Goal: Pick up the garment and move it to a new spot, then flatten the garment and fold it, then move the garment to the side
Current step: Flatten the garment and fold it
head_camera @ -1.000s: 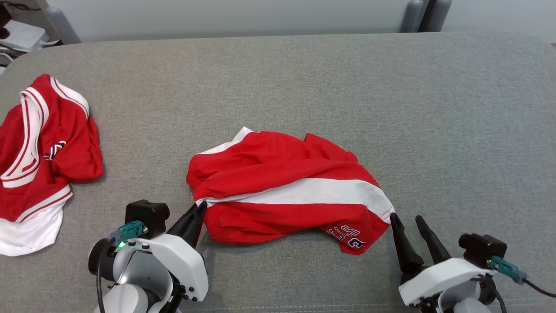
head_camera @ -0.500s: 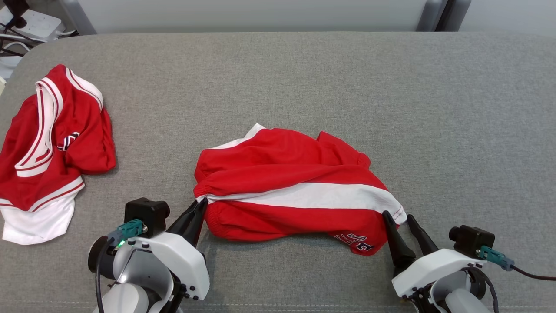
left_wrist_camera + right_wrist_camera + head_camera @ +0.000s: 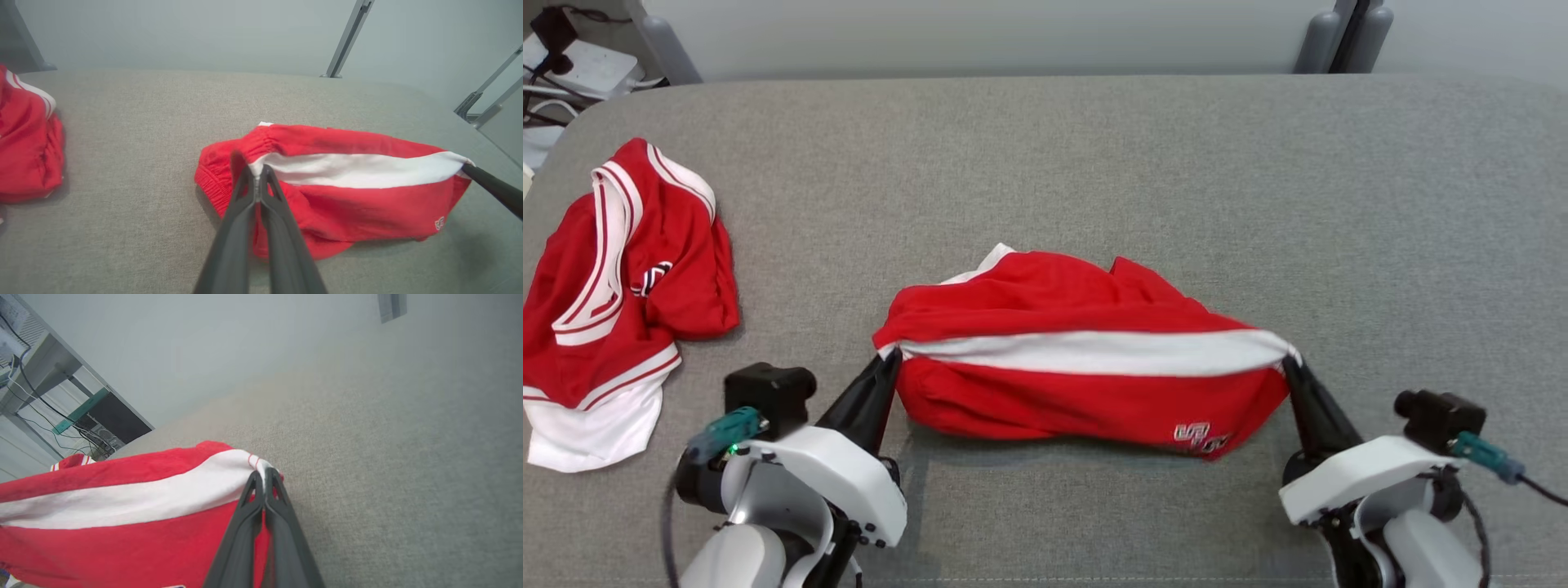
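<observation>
Head view: a red fabric garment with a broad white stripe (image 3: 1086, 384) lies near the middle of the wide grey woven surface (image 3: 1094, 163), towards its near edge; the stripe runs in a taut line from one end to the other, while the lower red part with its small white lettering sags to the surface. The left gripper (image 3: 892, 359), two long dark fingers on a white wrist, has its jaws pressed together on the garment's left end; the right gripper (image 3: 1290, 366) likewise pinches the right end of the stripe. A crumpled red jersey with white trim (image 3: 621, 286) lies well apart at the far left edge of the surface.

Left wrist view: the left gripper's fingers (image 3: 245, 192) meet at their tips on the gathered hem where the white stripe begins; the garment stretches away to the right, where a dark finger of the right gripper holds its far corner; part of the jersey shows at the left edge; a pale grey wall (image 3: 184, 32) and slanted metal struts (image 3: 347, 36) stand behind.

Right wrist view: the right gripper's fingers (image 3: 282, 514) are closed tight on the white corner with its thin red stitching; the garment spreads left; beyond it are a desk (image 3: 36, 363) and hanging cables (image 3: 49, 408).
</observation>
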Tool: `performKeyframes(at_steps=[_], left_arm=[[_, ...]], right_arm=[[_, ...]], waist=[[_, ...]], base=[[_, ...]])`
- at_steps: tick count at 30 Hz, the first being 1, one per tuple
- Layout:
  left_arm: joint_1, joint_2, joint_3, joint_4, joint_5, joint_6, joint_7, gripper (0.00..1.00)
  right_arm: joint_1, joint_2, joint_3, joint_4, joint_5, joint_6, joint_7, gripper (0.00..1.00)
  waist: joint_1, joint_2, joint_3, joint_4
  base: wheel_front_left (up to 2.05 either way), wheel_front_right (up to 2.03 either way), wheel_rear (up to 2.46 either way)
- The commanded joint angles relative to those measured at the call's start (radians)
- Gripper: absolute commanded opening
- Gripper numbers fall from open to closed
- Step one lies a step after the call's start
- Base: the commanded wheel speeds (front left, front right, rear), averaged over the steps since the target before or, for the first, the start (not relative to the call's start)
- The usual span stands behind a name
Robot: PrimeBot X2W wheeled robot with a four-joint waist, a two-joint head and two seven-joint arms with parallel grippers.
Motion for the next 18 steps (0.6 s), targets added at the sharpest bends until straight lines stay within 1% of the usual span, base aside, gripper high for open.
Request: performKeyframes(at_steps=[1,3,5,6,7,8,9,10,14,16,18], left_arm=[[-0.035,0.010,0.072,-0.049,-0.054,-0.032,-0.029,0.00],[-0.059,0.001,0.098,-0.063,-0.109,-0.061,-0.031,0.00],[-0.083,-0.005,0.118,-0.083,-0.171,-0.089,-0.011,0.00],[-0.094,-0.009,0.127,-0.096,-0.205,-0.099,0.007,0.00],[-0.094,-0.009,0.127,-0.096,-0.205,-0.099,0.007,0.00],[-0.104,-0.009,0.133,-0.110,-0.237,-0.109,0.029,0.00],[-0.121,-0.012,0.148,-0.146,-0.303,-0.120,0.075,0.00],[-0.121,-0.012,0.148,-0.146,-0.303,-0.120,0.075,0.00],[-0.159,-0.022,0.182,-0.268,-0.454,-0.117,0.179,0.00],[-0.185,-0.029,0.196,-0.350,-0.528,-0.107,0.226,0.00],[-0.216,-0.041,0.210,-0.435,-0.601,-0.087,0.270,0.00]], right_arm=[[-0.012,-0.030,0.001,-0.091,-0.016,0.001,-0.012,0.00],[-0.022,-0.058,0.010,-0.138,-0.010,0.001,-0.012,0.00],[-0.037,-0.096,0.024,-0.180,0.011,0.001,-0.012,0.00],[-0.046,-0.116,0.027,-0.199,0.025,0.001,-0.012,0.00],[-0.046,-0.116,0.027,-0.199,0.025,0.001,-0.012,0.00],[-0.054,-0.136,0.028,-0.220,0.038,0.001,-0.012,0.00],[-0.065,-0.178,0.035,-0.262,0.074,0.001,-0.012,0.00],[-0.065,-0.178,0.035,-0.262,0.074,0.001,-0.012,0.00],[-0.070,-0.297,0.042,-0.391,0.153,0.001,-0.006,0.00],[-0.062,-0.364,0.006,-0.478,0.182,0.001,0.005,0.00],[-0.048,-0.425,-0.066,-0.575,0.196,0.001,0.013,0.00]], waist=[[0.0000,0.0000,-0.032,-0.016],[0.0000,0.0000,-0.057,-0.026],[0.0000,0.0000,-0.088,-0.038],[0.0000,0.0000,-0.103,-0.044],[0.0000,0.0000,-0.103,-0.044],[0.0000,0.0000,-0.119,-0.050],[0.0000,0.0000,-0.149,-0.061],[0.0000,0.0000,-0.149,-0.061],[0.0000,0.0000,-0.183,-0.078],[0.0000,0.0000,-0.192,-0.085],[0.0000,0.0000,-0.199,-0.090]], base=[[0.00,0.00,0.00],[0.00,0.00,0.00],[0.00,0.00,0.00],[0.00,0.00,0.00],[0.00,0.00,0.00],[0.00,0.00,0.00],[0.00,0.00,0.00],[0.00,0.00,0.00],[0.00,0.00,0.00],[0.00,0.00,0.00],[0.00,0.00,0.00]])
